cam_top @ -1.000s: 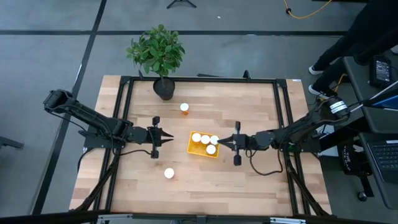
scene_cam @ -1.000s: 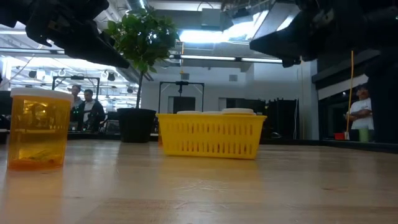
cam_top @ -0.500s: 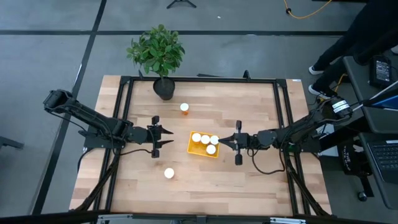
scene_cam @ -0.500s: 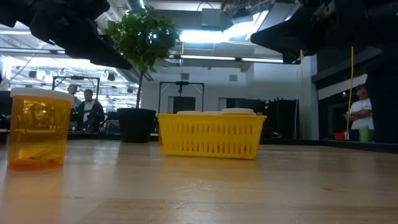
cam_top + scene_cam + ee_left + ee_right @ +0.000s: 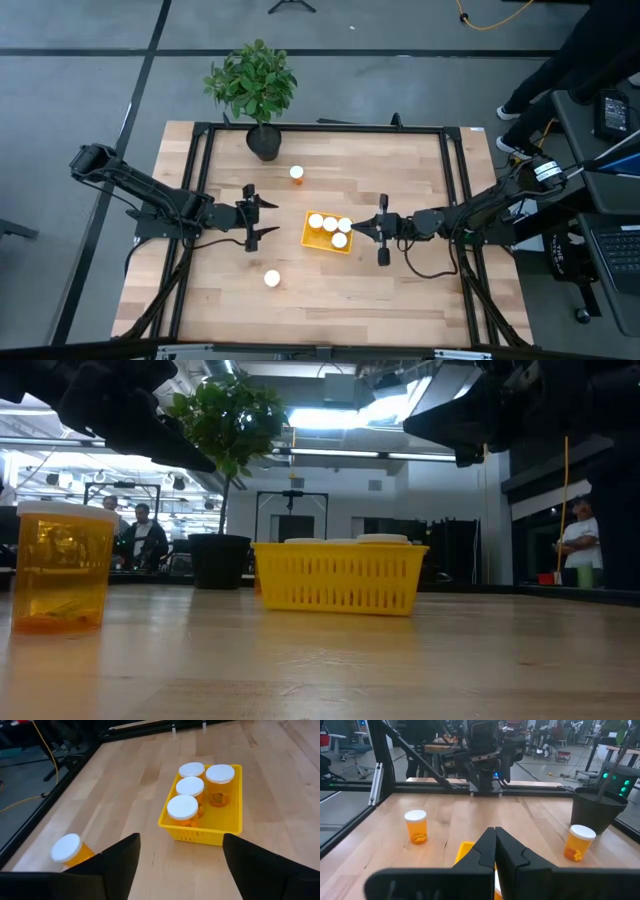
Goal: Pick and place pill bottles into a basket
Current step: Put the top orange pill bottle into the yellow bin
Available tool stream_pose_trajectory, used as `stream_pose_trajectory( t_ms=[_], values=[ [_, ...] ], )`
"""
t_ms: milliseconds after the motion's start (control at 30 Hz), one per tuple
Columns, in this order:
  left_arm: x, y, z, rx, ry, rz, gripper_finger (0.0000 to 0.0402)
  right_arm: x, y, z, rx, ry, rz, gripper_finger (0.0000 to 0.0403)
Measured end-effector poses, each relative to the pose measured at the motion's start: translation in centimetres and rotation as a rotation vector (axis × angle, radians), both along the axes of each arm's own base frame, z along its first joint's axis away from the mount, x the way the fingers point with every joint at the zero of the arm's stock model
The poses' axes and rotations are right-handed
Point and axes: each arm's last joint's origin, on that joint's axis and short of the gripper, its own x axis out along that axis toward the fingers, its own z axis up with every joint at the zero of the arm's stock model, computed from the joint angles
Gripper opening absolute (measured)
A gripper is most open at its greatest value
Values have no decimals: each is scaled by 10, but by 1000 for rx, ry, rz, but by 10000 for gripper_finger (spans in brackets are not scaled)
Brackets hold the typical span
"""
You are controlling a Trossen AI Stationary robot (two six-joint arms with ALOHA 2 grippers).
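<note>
The yellow basket (image 5: pixel 315 240) sits mid-table, with several pill bottles (image 5: pixel 183 808) standing upright in it, white caps up. Two more orange bottles stand on the wood: one toward the far edge (image 5: pixel 297 174), near the plant pot, and one toward the near edge (image 5: pixel 271 279), which fills the low view's left side (image 5: pixel 60 565). My left gripper (image 5: pixel 263 221) hovers open, left of the basket and pointing at it, with nothing between its fingers (image 5: pixel 122 862). My right gripper (image 5: pixel 357 229) is shut and empty, raised over the basket's right edge.
A dark pot with a green plant (image 5: pixel 263 140) stands at the table's far edge. A black frame (image 5: pixel 200 180) runs along the table's sides. Bare wood lies right of the basket and along the near edge. People (image 5: pixel 140 535) are in the room behind.
My left gripper has opened: its fingertips were together a second ago and now stand wide apart. It has stayed left of the basket. The bottles, the basket and my right gripper have not moved.
</note>
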Motion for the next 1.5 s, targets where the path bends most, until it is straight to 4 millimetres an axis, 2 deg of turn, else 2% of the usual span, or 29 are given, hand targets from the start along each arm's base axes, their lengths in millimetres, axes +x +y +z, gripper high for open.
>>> stream_pose_trajectory(
  t_ms=[300,500,733,867,1033,1200,1500],
  values=[
    [0,0,0,-12,-5,13,281,0,0,0,-1,-2,1,4],
    [0,8,1,49,-27,155,281,0,0,0,2,-2,0,4],
    [7,31,-4,21,17,198,281,0,0,0,4,-2,0,4],
    [12,46,-9,25,64,191,281,1,-1,-1,83,3,-10,4],
    [23,65,-13,-14,43,133,281,11,-7,-2,111,134,-66,4],
    [28,84,-26,-46,97,168,281,19,-9,5,115,175,-83,4],
    [40,109,-49,-44,130,251,281,19,-9,4,92,183,-79,4]
  ],
)
